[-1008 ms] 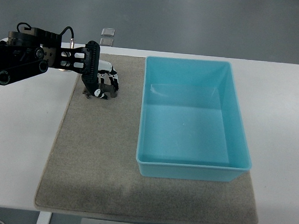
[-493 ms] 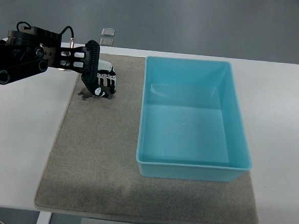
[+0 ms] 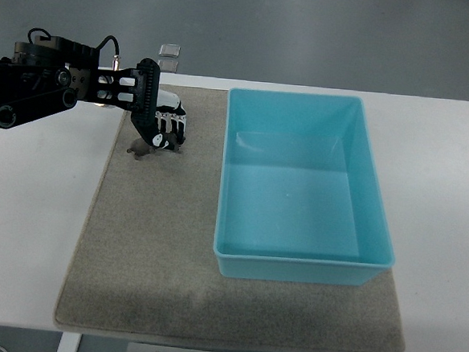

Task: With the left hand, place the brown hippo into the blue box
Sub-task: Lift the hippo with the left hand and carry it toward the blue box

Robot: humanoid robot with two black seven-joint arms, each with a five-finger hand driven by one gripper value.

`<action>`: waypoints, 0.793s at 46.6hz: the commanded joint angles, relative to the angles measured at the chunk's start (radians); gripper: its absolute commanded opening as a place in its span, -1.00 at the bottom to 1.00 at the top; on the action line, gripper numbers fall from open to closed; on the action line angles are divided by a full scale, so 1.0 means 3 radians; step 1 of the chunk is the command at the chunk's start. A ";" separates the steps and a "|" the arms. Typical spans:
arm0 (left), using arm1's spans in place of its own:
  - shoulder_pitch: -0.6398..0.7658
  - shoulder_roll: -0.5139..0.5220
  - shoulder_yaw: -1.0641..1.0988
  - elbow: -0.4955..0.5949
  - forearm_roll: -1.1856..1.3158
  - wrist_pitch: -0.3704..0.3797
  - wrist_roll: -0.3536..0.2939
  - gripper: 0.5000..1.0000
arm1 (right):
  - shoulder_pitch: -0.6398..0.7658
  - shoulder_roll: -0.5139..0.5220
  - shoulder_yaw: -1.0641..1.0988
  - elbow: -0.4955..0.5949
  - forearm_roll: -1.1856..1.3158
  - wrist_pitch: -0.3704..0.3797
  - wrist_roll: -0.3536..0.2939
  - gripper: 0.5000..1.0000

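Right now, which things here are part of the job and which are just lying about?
Part of the job:
brown hippo
blue box
left hand, closed on the hippo

Lying about:
grey mat
two small clear squares beyond the table

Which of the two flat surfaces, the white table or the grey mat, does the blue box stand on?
The blue box stands on the grey mat, which lies on the white table. The left hand grips the brown hippo over the same mat.
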 commanded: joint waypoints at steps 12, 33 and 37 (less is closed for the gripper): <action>-0.0106 0.0002 -0.0015 -0.0008 0.0002 0.0041 0.0000 -1.00 | 0.0000 0.0000 0.0000 0.0000 0.0000 0.0000 0.0000 0.74; -0.0310 0.0002 -0.0128 -0.0008 -0.0004 0.0051 0.0000 -1.00 | 0.0000 0.0000 0.0000 0.0000 0.0000 0.0000 0.0000 0.74; -0.0336 0.0002 -0.0133 -0.0008 -0.0004 0.0051 0.0000 -1.00 | 0.0000 0.0000 0.0000 -0.0005 0.0000 0.0000 0.0000 0.74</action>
